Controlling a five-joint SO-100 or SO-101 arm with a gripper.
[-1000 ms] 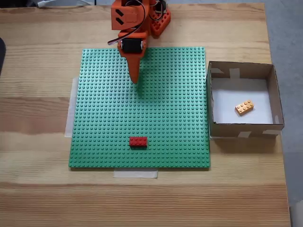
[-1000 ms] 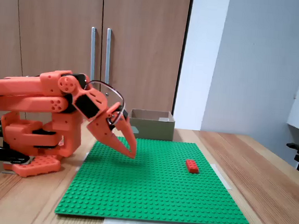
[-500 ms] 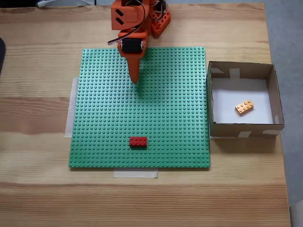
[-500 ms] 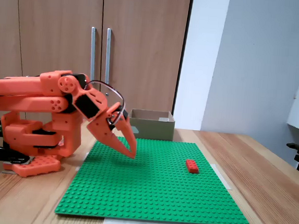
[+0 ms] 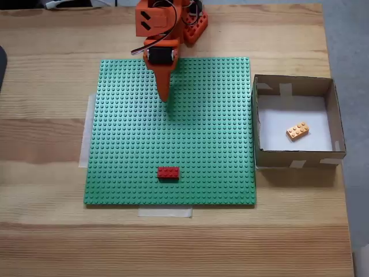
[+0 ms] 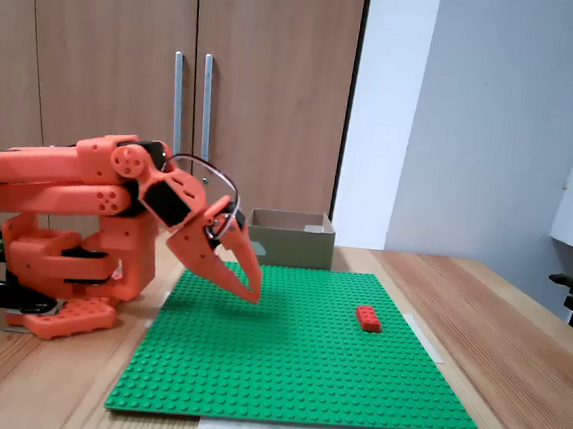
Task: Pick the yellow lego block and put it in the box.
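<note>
Yellow block (image 5: 297, 131) lies on the white floor of the box (image 5: 293, 157), long axis slanted. We note the gripper (image 5: 165, 98) over the green baseplate (image 5: 207, 144), well apart from it, box to its right in the top-down fixed view. Jaws closed, empty. We judge placement done. Red brick (image 5: 168, 172) untouched.

Both fixed views are bright, evenly lit and sharp, with a pale sheen of glare on the baseplate in the top-down one. Soft shadows fall beside the arm (image 5: 164, 34) and along the box (image 5: 294, 157) wall's lower edge.
</note>
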